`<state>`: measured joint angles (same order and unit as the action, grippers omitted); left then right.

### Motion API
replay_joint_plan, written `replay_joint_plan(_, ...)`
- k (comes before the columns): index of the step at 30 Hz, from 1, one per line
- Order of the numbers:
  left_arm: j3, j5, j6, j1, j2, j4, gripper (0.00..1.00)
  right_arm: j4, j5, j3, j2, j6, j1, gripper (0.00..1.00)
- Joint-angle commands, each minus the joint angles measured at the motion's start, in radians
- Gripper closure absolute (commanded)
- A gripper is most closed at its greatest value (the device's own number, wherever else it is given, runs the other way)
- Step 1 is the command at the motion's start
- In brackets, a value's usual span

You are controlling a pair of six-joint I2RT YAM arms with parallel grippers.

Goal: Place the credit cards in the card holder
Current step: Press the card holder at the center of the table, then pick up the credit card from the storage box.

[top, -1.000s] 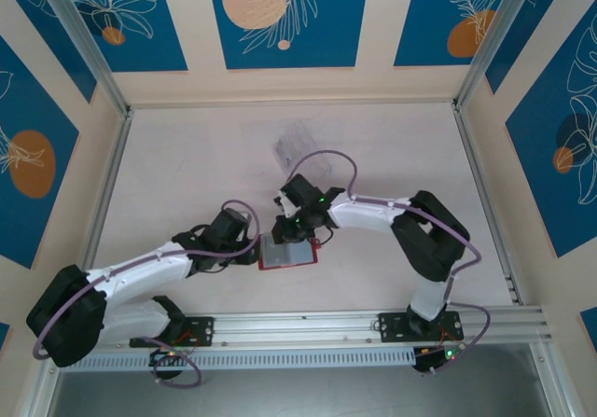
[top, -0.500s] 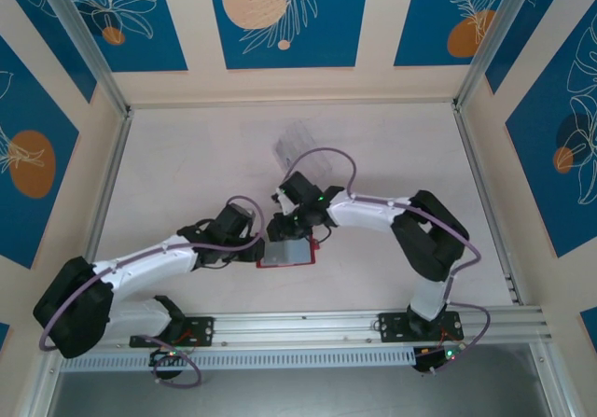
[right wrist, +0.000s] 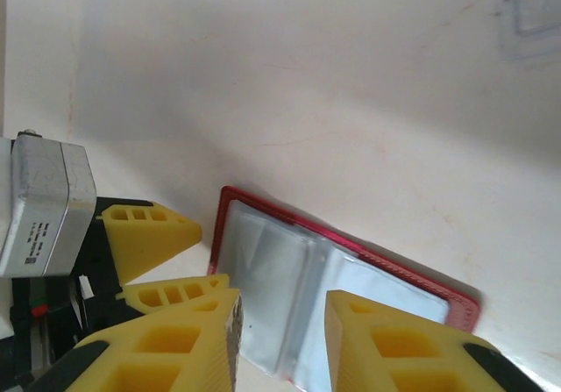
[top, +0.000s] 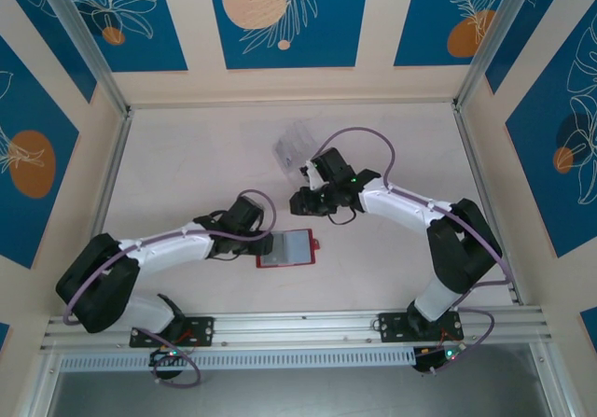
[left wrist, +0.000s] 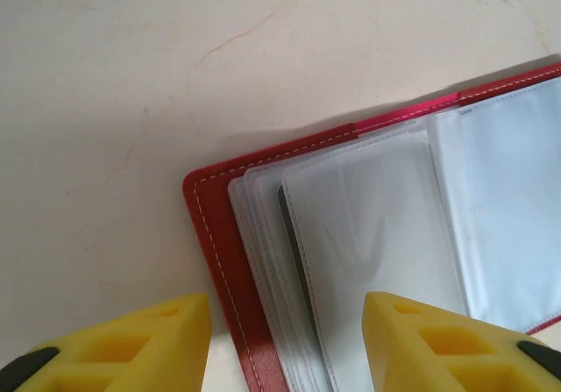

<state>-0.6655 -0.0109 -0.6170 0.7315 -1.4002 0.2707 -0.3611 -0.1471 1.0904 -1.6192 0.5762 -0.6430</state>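
Observation:
The card holder [top: 287, 247] lies open on the table, a red cover with clear sleeves facing up. My left gripper [top: 264, 243] is at its left edge. In the left wrist view that gripper [left wrist: 287, 311] is open, its yellow fingers [left wrist: 140, 344] standing either side of the holder's red edge [left wrist: 210, 234] without touching it. My right gripper [top: 301, 202] hovers behind the holder; it [right wrist: 282, 311] is open and empty above the sleeves [right wrist: 289, 278]. The credit cards are hidden. A thin dark edge [left wrist: 292, 234] shows between sleeves; I cannot tell what it is.
A clear plastic slotted rack [top: 297, 144] stands behind the right gripper, its corner [right wrist: 530, 10] visible in the right wrist view. Aluminium rails run along the left side [top: 110, 184], the right side [top: 485, 193] and the near edge [top: 308, 328].
The right gripper has lifted off the card holder, drawn back toward the rack and opened. The left gripper has moved right along the holder's left edge and opened wider.

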Motion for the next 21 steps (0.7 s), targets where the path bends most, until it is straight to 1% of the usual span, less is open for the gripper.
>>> replay_joint_plan(1, -0.016, 0.019, 0.023, 0.009, -0.027, 0.003, 0.52, -0.033, 0.016, 0.002, 0.040, -0.042, 0.028, 0.64)
replay_joint_plan(4, -0.003, 0.039, 0.017, 0.018, -0.037, 0.000, 0.55, -0.055, 0.054, 0.045, 0.041, -0.074, 0.046, 0.59)
replay_joint_plan(10, 0.022, 0.072, 0.002, 0.029, -0.043, -0.004, 0.60, -0.120, 0.146, 0.195, -0.011, -0.145, 0.083, 0.54)
replay_joint_plan(16, 0.043, 0.070, -0.011, 0.032, -0.040, -0.018, 0.62, -0.183, 0.235, 0.397, -0.151, -0.227, 0.092, 0.53)
replay_joint_plan(19, 0.051, 0.065, -0.015, 0.033, -0.039, -0.026, 0.62, -0.207, 0.285, 0.500, -0.246, -0.274, 0.091, 0.55)
replay_joint_plan(21, 0.057, 0.063, -0.018, 0.033, -0.040, -0.032, 0.62, -0.224, 0.310, 0.571, -0.315, -0.302, 0.091, 0.58)
